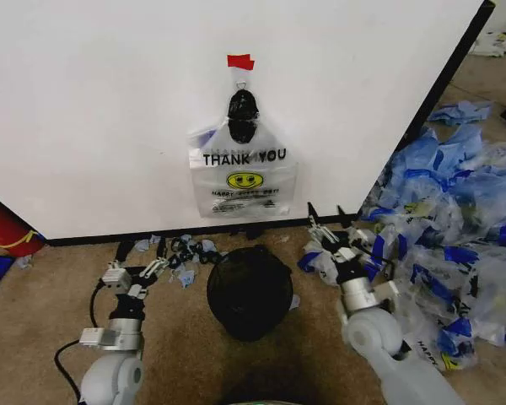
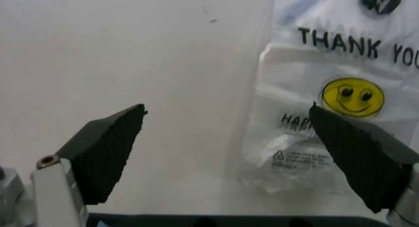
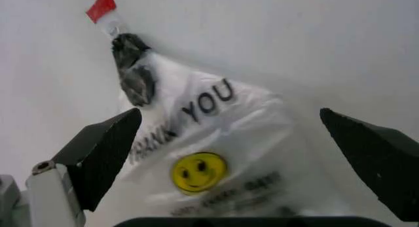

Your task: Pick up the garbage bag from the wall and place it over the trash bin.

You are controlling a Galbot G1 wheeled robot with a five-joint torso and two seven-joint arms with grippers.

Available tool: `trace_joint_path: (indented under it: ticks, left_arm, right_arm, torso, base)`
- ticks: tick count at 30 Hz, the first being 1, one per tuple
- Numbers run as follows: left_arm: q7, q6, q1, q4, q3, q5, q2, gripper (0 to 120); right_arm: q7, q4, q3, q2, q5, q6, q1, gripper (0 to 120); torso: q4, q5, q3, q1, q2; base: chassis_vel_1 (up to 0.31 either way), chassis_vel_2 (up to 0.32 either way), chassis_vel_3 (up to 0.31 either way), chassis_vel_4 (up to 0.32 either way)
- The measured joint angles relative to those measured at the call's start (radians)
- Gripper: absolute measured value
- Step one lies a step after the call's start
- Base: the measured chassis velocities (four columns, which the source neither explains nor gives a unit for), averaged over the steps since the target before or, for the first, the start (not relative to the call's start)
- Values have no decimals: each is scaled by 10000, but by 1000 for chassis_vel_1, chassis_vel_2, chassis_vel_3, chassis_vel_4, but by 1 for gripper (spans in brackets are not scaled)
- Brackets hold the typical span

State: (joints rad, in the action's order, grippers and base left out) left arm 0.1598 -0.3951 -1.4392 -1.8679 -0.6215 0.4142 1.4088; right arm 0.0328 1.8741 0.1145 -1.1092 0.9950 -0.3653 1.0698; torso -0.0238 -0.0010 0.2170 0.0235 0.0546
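Garbage bag [image 1: 243, 169] hung on the wall [image 1: 93, 110] above the trash bin [image 1: 249, 291].
Left hand [image 1: 163, 261] and right hand [image 1: 326, 221] flanked the bin, both spread wide, holding nothing.

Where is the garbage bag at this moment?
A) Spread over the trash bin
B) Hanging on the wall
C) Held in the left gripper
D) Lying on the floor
B: the garbage bag hangs on the wall under red tape, above the trash bin; both grippers are open and apart from it.
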Motion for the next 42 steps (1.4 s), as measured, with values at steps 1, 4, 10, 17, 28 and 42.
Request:
trace_joint_path:
  ticks: [1,4,10,17,28,42]
  left_arm:
    - [-1,2,-7,29,-10,-55,66,99]
    - [-4,13,-24,75,-34,-168,199,99]
    - [-12,81,-12,158,-83,-420,528,99]
    - [-22,97,-55,211,-102,-696,892,99]
    - [-23,74,6,436,-50,-874,1085,99]
    - [-26,-1,41,613,-106,-926,1214,99]
  right_arm:
    - [96,-83,-284,39,359,3,-314,100]
    - [260,-266,-822,87,954,7,-987,100]
    - [652,-1273,-1992,-165,1703,-46,-2941,100]
    - [943,-2517,-2441,-728,2025,-64,-4415,100]
    - [1121,-3345,-2830,-1224,2161,-59,-5129,100]
    - [1467,-4295,-3370,-1783,2428,-77,-6082,100]
  torso:
    - [1,-1,0,0,0]
    - [5,-3,0,0,0]
    - [3,-5,1,1,-1]
    - [1,-1,1,1,-1]
    - [1,-2,-1,0,-1]
    - [2,-2,0,0,-1]
  base:
    - [0,0,0,0]
    - [0,0,0,0]
    - [0,0,0,0]
    - [0,0,0,0]
    - [0,0,0,0]
    - [0,0,0,0]
